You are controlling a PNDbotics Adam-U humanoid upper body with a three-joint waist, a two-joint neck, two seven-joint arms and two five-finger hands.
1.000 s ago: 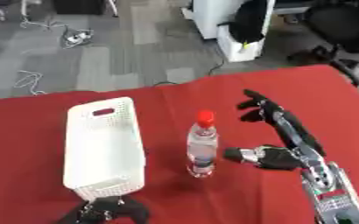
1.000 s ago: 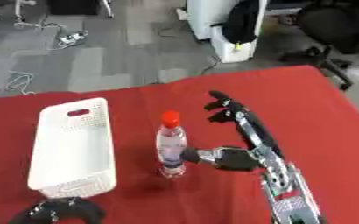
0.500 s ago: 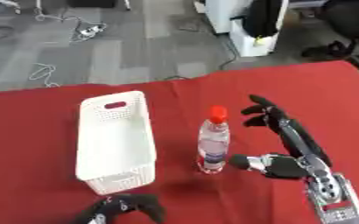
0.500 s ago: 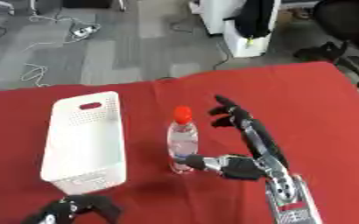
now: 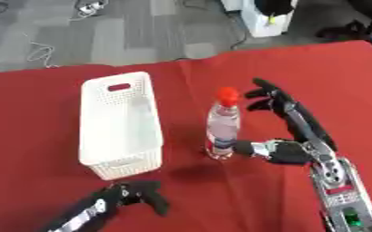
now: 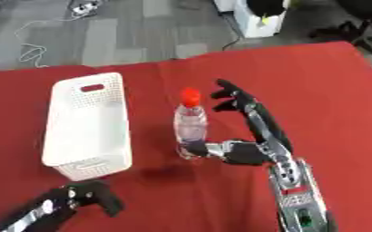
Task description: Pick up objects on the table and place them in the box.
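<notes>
A clear plastic bottle (image 5: 222,128) with a red cap stands upright on the red table (image 5: 181,77), just right of a white perforated basket (image 5: 119,122) that holds nothing I can see. My right hand (image 5: 295,131) is open beside the bottle on its right. The thumb tip touches the bottle's lower part and the fingers spread past the cap without closing on it. My left hand (image 5: 129,195) shows at the bottom left, below the basket, with its fingers curled and nothing in them.
Beyond the table's far edge lies grey carpet with cables (image 5: 42,47) and a white unit (image 5: 268,18). Red cloth stretches bare to the right of my right arm and behind the basket.
The camera has tilted, so the whole scene has shifted in the picture. My right hand has closed in on the bottle, and its thumb now touches the lower part.
</notes>
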